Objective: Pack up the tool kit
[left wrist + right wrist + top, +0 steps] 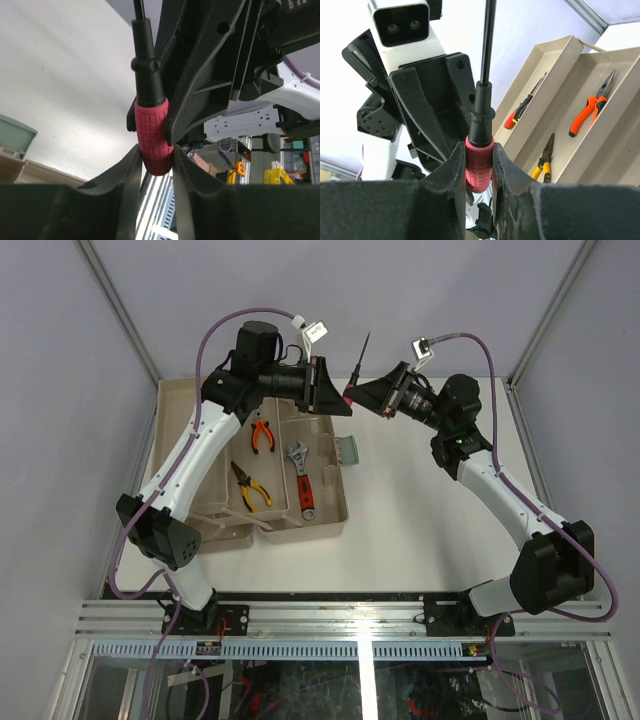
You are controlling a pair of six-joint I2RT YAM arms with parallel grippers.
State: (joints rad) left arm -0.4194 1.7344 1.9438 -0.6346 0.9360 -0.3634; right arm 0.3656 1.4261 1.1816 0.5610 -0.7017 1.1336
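Worktop [430, 530] was white and matte, with an aluminium rail [350, 605] along the near edge. One item sat directly on it — the open tan toolbox [325, 525], trays spread, covering the left half from the far-left corner to just short of the near edge. Its pale green latch [350, 450] faced the worktop's middle — contact with the surface unclear.

White arms [190, 460], black joints [160, 530], purple cables [207, 345]
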